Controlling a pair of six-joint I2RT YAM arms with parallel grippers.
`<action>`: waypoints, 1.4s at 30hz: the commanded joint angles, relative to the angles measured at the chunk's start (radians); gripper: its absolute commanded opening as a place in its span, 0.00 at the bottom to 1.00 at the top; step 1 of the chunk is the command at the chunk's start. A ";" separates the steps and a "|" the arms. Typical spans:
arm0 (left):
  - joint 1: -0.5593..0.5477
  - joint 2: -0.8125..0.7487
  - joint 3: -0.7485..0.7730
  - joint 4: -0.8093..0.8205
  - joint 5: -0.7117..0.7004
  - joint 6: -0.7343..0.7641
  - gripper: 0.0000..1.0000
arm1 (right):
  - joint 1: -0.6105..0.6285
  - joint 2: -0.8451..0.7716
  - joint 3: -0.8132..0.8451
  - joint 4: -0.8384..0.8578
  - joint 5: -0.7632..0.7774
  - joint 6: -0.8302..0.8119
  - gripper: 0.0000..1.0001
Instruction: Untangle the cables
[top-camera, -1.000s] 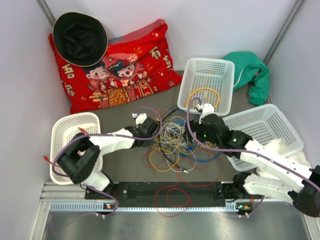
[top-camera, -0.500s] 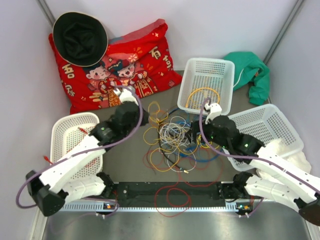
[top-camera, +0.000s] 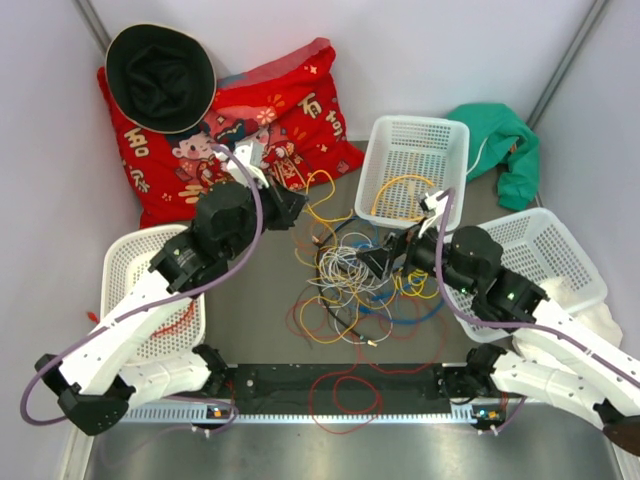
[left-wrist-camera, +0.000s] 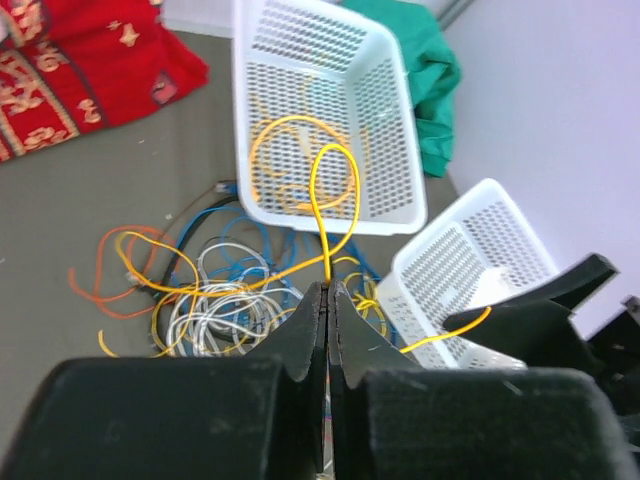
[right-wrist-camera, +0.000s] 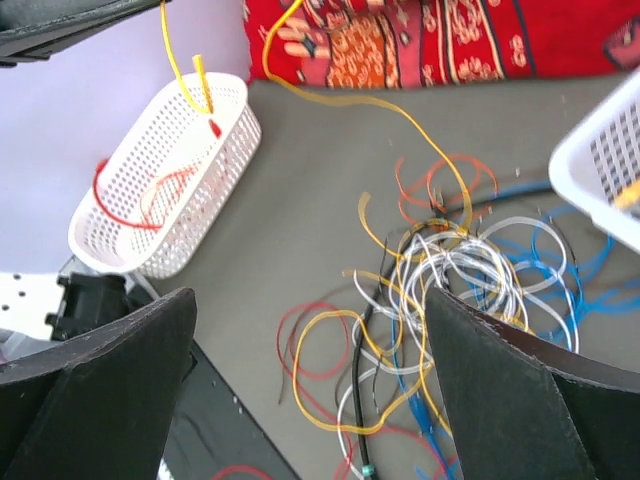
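L jaws pinched flat together on a thin yellow cable (left-wrist-camera: 326, 255); smooth glossy wire, rising from the tips in a narrow teardrop loop, its other run trailing down to the cables (top-camera: 345, 280); those are loose coils of white, blue, orange, red, yellow & black wire on the matte grey surface (top-camera: 250, 320), btwn the arms. R jaws spread wide, nothing btwn them, hanging over those coils. Perforated white plastic basket (top-camera: 420, 122) beyond holds another yellow coil. Vs half a sec ago: L arm has swung further toward the red printed cushion (top-camera: 290, 110); yellow strand drawn out longer.
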 joint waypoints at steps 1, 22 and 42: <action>-0.001 0.010 0.091 0.080 0.088 0.007 0.00 | 0.014 0.039 0.027 0.155 -0.007 -0.041 0.95; -0.001 0.176 0.562 0.199 0.387 0.047 0.00 | 0.015 0.128 -0.115 0.649 0.173 -0.233 0.99; -0.003 0.169 0.495 0.250 0.439 -0.056 0.00 | 0.088 0.468 0.117 0.861 0.232 -0.319 0.98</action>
